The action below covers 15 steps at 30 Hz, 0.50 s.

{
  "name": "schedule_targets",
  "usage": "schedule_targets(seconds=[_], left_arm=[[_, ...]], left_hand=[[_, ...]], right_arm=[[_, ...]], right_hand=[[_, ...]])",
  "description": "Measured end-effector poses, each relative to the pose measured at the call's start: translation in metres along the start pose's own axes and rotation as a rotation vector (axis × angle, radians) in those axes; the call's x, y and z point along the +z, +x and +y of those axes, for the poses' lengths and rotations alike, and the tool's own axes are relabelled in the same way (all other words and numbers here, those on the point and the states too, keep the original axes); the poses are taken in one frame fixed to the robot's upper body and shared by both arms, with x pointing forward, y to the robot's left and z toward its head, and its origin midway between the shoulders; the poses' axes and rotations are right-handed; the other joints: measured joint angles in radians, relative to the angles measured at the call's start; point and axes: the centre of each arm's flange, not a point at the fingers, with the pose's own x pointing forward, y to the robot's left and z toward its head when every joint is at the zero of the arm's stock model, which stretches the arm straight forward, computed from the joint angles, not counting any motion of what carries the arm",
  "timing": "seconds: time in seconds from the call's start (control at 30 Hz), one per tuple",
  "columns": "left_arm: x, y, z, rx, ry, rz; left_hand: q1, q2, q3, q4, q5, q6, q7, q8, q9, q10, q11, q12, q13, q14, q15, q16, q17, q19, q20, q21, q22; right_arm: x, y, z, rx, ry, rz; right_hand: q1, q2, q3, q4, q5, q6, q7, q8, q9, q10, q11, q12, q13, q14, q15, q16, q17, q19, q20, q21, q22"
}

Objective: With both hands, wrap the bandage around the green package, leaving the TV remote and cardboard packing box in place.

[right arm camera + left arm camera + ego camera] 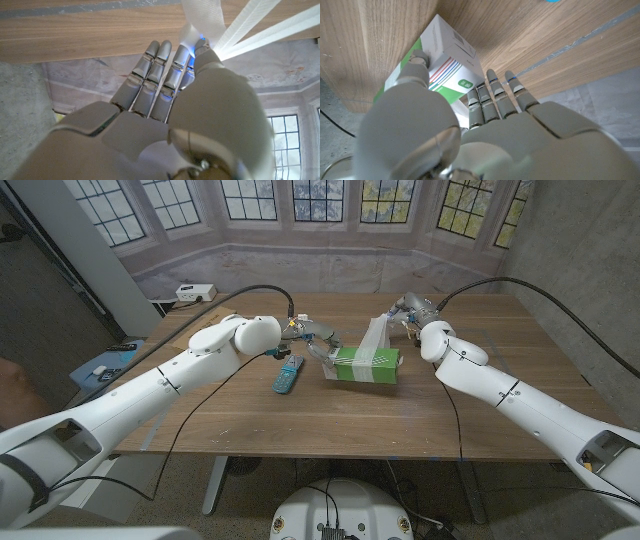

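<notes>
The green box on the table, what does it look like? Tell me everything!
The green package is a small cardboard-looking box, green and white, lying on its side mid-table. White bandage crosses over it and rises to the right hand. The left hand touches its left end, where coloured stripes and print show.

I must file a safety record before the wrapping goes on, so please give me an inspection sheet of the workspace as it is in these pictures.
Surface: wooden table, bare wood in front.
Job's things: green package lies at the middle; white bandage crosses it and rises toward the right robot hand.
Clutter: TV remote lies left of the package, apart from it; cardboard box nothing seen.
Robot hands: left robot hand is at the package's left end, thumb on it; right robot hand pinches the bandage.
Cables: black cable along each arm, and one hangs over the table's front edge.
Surroundings: bay windows behind; white box at the far left.
</notes>
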Motion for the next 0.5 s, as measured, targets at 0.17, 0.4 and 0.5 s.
schedule_targets(seconds=[0.17, 0.4, 0.5], left_arm=[[0.0, 0.001, -0.001, -0.002, 0.001, -0.004], [0.002, 0.001, -0.001, -0.002, 0.002, -0.013], [0.002, 0.001, -0.002, -0.003, -0.002, -0.016]], left_hand=[[0.0, 0.0, 0.0, 0.0, 0.0, 0.0, 0.0, 0.0, 0.0, 0.0, 0.0, 0.0, 0.0, 0.0, 0.0, 0.0, 0.0, 0.0, 0.0, 0.0, 0.0], [0.0, 0.0, 0.0, 0.0, 0.0, 0.0, 0.0, 0.0, 0.0, 0.0, 0.0, 0.0, 0.001, 0.0, 0.0, 0.0, 0.0, 0.0, 0.0, 0.0, 0.0], [0.0, 0.0, 0.0, 0.0, 0.0, 0.0, 0.0, 0.0, 0.0, 0.0, 0.0, 0.0, 0.001, 0.0, 0.0, 0.0, 0.0, 0.0, 0.0, 0.0, 0.0]], right_arm=[[0.004, -0.004, -0.004, -0.005, -0.004, -0.005], [0.009, -0.012, -0.01, -0.011, -0.012, -0.01], [0.009, -0.014, -0.012, -0.011, -0.017, -0.006]], right_hand=[[0.0, 0.0, -0.004, 0.004, 0.0, 0.0, 0.0, -0.003, -0.001, 0.0, 0.0, 0.0, 0.0, 0.0, 0.0, -0.008, 0.0, 0.0, 0.0, 0.0, 0.0], [0.001, -0.001, -0.004, 0.004, 0.0, 0.0, 0.0, -0.003, -0.001, 0.0, 0.0, -0.001, 0.0, 0.0, 0.0, -0.008, 0.0, 0.0, 0.0, 0.0, 0.0], [0.001, -0.001, -0.004, 0.004, 0.0, -0.002, 0.002, -0.003, 0.0, 0.0, 0.0, -0.003, 0.0, 0.0, 0.0, -0.008, 0.0, 0.0, 0.0, 0.0, 0.0]])
